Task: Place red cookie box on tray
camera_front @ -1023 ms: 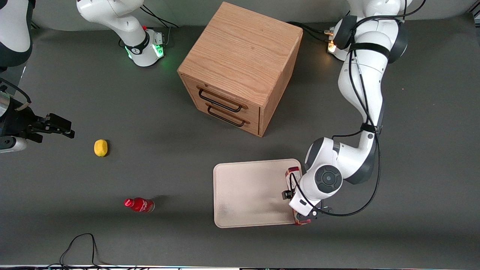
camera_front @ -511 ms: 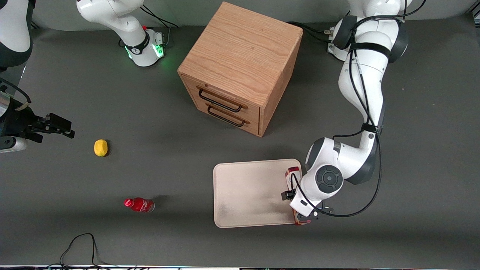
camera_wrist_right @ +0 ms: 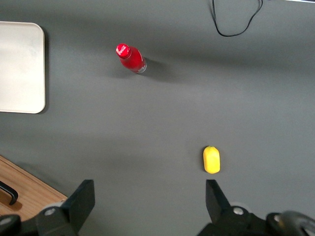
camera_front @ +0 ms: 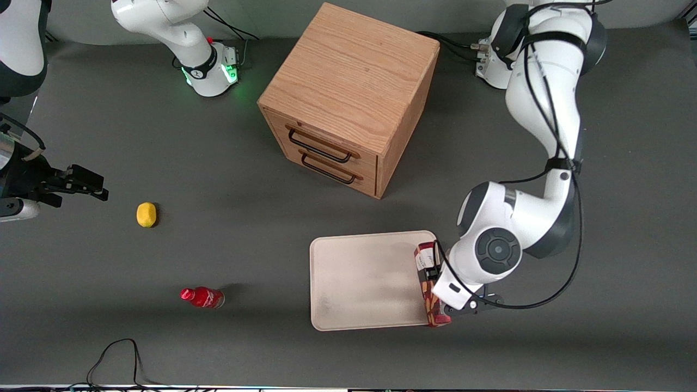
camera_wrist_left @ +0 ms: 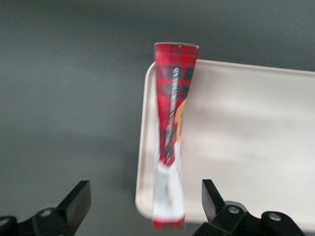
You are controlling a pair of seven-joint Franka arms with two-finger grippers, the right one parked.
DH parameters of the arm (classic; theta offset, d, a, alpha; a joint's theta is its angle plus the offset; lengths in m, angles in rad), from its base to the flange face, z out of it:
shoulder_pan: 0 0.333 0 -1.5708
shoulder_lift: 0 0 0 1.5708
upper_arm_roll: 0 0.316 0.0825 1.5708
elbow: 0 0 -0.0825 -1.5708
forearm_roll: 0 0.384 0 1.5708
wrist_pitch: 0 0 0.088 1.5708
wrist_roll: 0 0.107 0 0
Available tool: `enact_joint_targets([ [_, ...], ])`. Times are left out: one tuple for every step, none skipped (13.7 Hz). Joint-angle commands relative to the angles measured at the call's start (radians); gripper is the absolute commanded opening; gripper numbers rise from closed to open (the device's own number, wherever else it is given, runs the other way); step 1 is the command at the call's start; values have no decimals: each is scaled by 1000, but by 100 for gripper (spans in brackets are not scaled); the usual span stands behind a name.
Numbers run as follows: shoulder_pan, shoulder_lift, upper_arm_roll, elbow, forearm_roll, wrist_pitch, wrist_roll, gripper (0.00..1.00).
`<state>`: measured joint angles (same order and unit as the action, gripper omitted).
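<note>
While claw (camera_wrist_left: pixel 142 209) hovers spread, drawer cabinet (camera_front: pixel 348 98) stands apart.

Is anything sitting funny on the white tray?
Yes. The red cookie box stands on its narrow side along the tray edge nearest the working arm, partly over the rim rather than flat inside. The gripper hovers above it, fingers open, not touching it.

Your gripper (camera_wrist_left: pixel 142 204) is cut off, only fingertips show. Arm hides part of the red cookie box (camera_front: pixel 430 296). Box print blurred.
</note>
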<state>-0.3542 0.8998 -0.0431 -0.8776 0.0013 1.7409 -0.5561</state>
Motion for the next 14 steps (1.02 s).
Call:
enact_joint_targets([
  [9,-111,5,-29,13,-122,11,100],
  [24,-140,5,-30,11,-162,51,100],
  [41,-175,5,-46,5,-194,79,100],
  [58,-226,5,-97,5,-201,99,100],
  [87,-293,3,-178,3,-181,149,100],
  [119,-353,3,-248,2,-167,206,100],
  [147,-421,3,-320,2,-163,258,100],
  [164,-477,3,-374,2,-167,292,100],
  [173,-531,5,-424,3,-179,306,100],
  [185,-579,5,-478,9,-181,321,100],
  [220,-629,2,-529,14,-181,359,100],
  [254,-665,0,-562,14,-184,401,100],
  [289,-699,-1,-593,14,-193,438,100],
  [322,-725,-1,-606,14,-217,465,100],
])
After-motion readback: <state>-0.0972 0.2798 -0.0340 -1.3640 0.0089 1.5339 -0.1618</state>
